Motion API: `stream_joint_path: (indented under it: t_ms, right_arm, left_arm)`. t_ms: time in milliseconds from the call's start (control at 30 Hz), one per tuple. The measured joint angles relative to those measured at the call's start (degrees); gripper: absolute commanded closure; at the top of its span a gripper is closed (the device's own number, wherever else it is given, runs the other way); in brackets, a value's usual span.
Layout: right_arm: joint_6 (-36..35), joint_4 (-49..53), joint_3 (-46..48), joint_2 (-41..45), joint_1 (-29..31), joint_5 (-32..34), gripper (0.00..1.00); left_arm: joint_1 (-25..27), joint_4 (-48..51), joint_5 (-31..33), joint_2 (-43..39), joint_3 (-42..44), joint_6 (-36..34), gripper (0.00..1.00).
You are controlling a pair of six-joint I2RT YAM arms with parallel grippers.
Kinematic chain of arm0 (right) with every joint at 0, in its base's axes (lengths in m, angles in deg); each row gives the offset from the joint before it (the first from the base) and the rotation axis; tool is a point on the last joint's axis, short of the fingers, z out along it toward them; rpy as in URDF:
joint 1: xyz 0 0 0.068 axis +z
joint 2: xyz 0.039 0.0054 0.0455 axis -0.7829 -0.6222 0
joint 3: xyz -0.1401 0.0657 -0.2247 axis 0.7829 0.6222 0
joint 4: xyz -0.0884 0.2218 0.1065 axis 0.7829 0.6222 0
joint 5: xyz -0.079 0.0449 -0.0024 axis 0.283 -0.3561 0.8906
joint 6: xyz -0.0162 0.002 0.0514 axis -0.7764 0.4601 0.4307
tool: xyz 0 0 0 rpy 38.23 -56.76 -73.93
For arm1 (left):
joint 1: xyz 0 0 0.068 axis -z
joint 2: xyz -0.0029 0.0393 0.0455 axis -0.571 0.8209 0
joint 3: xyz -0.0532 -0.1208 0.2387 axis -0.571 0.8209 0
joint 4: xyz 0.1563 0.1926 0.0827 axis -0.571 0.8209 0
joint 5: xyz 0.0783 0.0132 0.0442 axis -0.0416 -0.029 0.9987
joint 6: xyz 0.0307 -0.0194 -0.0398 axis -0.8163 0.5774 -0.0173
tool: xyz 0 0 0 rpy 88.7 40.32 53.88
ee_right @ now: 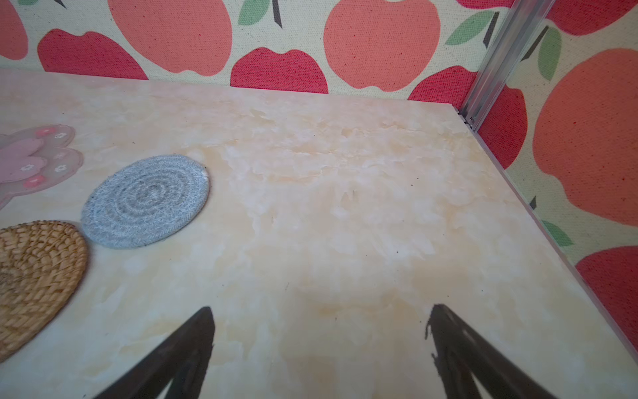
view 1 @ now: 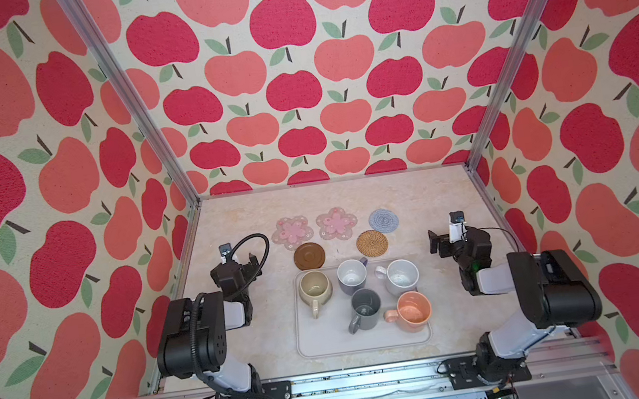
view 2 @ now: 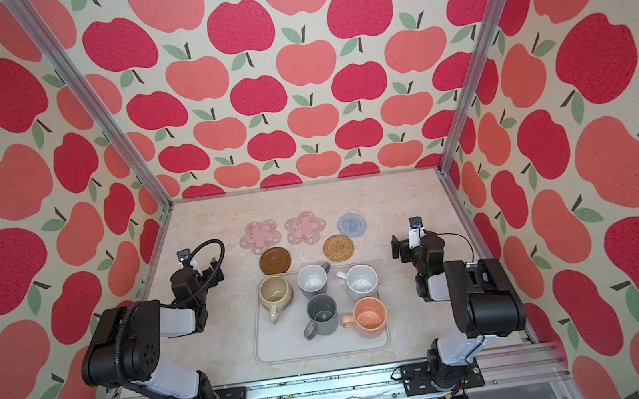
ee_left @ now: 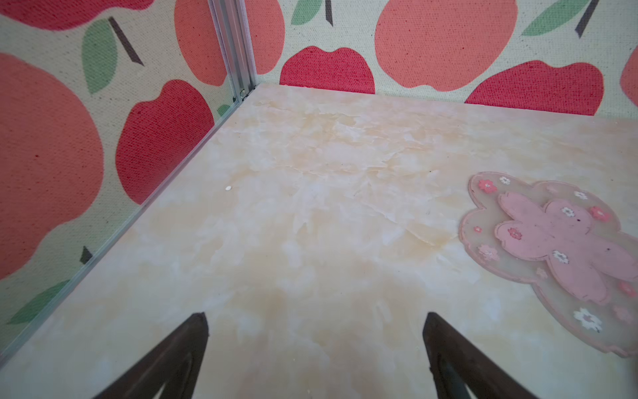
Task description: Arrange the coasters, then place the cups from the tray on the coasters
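A marbled worktop [view 1: 415,204] carries the pale tray [view 1: 328,346]; left of the tray the left gripper [ee_left: 316,316] hangs with jaws spread wide, nothing between them; right of the tray the right gripper [ee_right: 321,308] is equally wide and empty; on the tray stand five cups: beige cup [view 1: 314,288], lavender cup [view 1: 352,275], speckled white cup [view 1: 402,276], dark grey cup [view 1: 365,307], peach cup [view 1: 413,310]; beyond the tray lie five coasters: two pink flower coasters [view 1: 293,232] [view 1: 336,223], a grey-blue knitted coaster [view 1: 383,220], a rattan coaster [view 1: 371,242], and a brown disc coaster [view 1: 309,256] just beside the tray's far rim.
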Motion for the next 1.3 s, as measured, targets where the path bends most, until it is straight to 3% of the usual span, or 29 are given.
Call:
stream_joint_path:
  t_ms: [1300]
  right_arm:
    - [0.00, 0.00, 0.00, 0.00, 0.39, 0.85, 0.01]
  left_arm:
    - [-0.63, -1.25, 0.20, 0.33, 0.00, -1.14, 0.01]
